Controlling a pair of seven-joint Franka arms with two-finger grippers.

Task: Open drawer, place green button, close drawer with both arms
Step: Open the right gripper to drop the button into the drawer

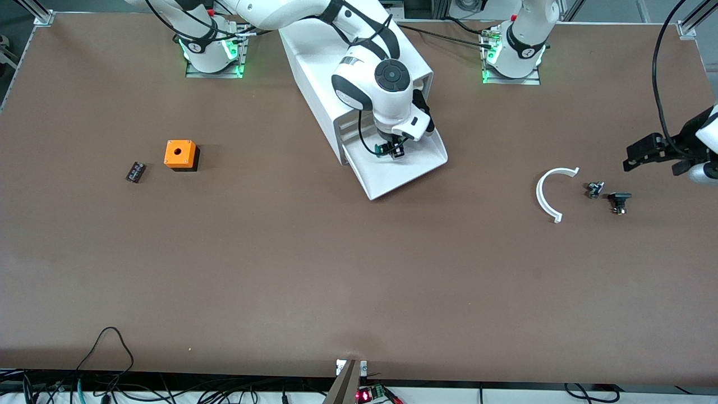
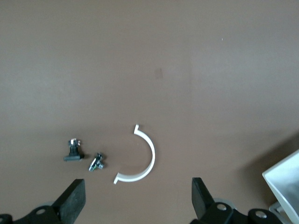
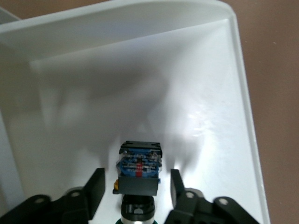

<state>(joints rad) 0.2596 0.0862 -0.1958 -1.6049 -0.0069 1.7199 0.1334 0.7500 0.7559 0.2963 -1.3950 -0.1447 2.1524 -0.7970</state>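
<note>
The lowest drawer (image 1: 418, 168) of the white cabinet (image 1: 314, 62) stands pulled out toward the front camera. The button (image 1: 386, 149), with green cap and black body, lies on its side on the drawer floor; the right wrist view shows it (image 3: 138, 170) against the white drawer floor (image 3: 140, 28). My right gripper (image 1: 394, 150) hangs low in the drawer, open, with one finger on each side of the button and a gap at both (image 3: 136, 178). My left gripper (image 1: 628, 157) is open and empty (image 2: 137, 186) above the table at the left arm's end.
A white half-ring (image 1: 547, 193) and two small black parts (image 1: 594, 189) (image 1: 618, 201) lie under the left gripper. An orange box with a hole (image 1: 180, 154) and a small black part (image 1: 135, 171) lie toward the right arm's end. The drawer's corner shows in the left wrist view (image 2: 285, 179).
</note>
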